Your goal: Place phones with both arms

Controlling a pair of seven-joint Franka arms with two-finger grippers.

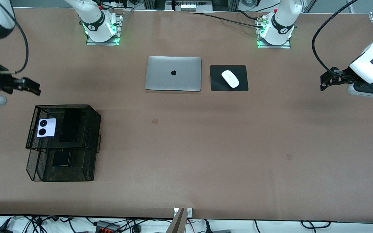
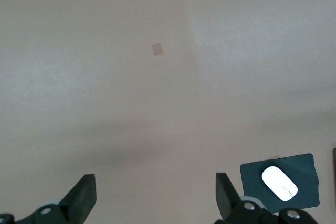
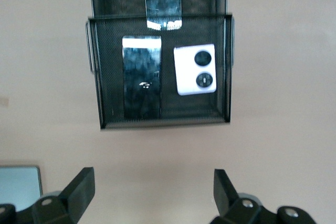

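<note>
Both grippers, left gripper [image 2: 155, 198] and right gripper [image 3: 154, 192], hung over bare brown table [image 1: 205, 145], jaws released; three phones lay in the black mesh tray [image 1: 32, 127].

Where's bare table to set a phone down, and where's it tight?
Free: the wide stretch from the laptop and mouse pad down to the front edge, toward the left arm's end. Crowded: the two-tier mesh tray, holding all three phones.

Both arms raised — left gripper [image 1: 323, 84] and right gripper [image 1: 34, 88] open-jawed.

High front camera faces robots, wrist cameras look down
</note>
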